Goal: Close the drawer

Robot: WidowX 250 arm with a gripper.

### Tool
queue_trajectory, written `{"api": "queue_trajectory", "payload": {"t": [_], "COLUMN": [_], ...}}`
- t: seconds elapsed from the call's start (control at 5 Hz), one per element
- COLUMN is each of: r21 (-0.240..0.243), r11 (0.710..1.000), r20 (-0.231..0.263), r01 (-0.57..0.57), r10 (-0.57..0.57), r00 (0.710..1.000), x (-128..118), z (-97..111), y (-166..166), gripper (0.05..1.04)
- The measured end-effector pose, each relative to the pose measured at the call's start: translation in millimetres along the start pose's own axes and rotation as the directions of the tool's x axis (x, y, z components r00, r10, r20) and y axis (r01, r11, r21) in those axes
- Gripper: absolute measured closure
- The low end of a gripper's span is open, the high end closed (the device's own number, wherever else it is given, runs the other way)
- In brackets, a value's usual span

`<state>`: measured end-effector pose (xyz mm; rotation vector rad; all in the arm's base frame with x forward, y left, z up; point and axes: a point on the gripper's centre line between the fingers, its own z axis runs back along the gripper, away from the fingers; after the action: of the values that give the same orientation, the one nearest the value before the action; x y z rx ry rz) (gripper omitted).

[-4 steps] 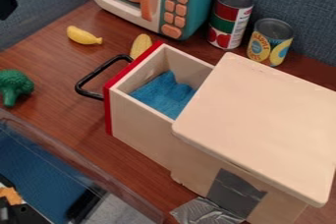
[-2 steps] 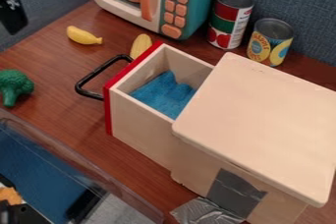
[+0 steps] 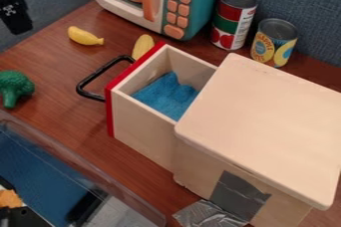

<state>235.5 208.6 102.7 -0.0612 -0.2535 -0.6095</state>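
The black gripper [image 3: 16, 18] hangs at the upper left edge, above the table's far left part and well apart from the drawer; its fingertips cannot be made out. A wooden drawer [image 3: 143, 131] with a red front stands pulled out to the left from its box [image 3: 266, 121]. Its black handle [image 3: 93, 79] juts toward the left. Inside the drawer lies a blue cloth [image 3: 166, 95].
A teal toy microwave [image 3: 193, 2] stands at the back, with two cans [image 3: 233, 19] to its right. A banana [image 3: 85, 36], a yellow corn [image 3: 142, 46] and green broccoli [image 3: 13, 87] lie on the table [image 3: 60, 66]. A clear bin [image 3: 86, 171] is front left.
The gripper has come further into view at the upper left, moving down and slightly right. The drawer and the other objects have not moved.
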Motion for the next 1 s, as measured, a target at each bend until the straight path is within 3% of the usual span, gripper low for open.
{"api": "queue_trajectory", "payload": {"t": [0.2,0.6,0.8,1.0], "r21": [0.011,0.021,0.007,0.018], "r11": [0.979,0.875,0.827,0.784], "r20": [-0.050,-0.100,-0.133,-0.207], "r01": [0.204,0.483,0.562,0.620], "r10": [-0.203,-0.479,-0.556,-0.604], "r00": [0.978,0.872,0.820,0.770], "x": [8.8,34.8,39.3,38.4], "z": [-13.8,-24.3,-33.8,-41.8], "y": [-3.4,-28.2,-35.0,-34.1], "gripper": [0.083,0.083,0.083,0.083]}}
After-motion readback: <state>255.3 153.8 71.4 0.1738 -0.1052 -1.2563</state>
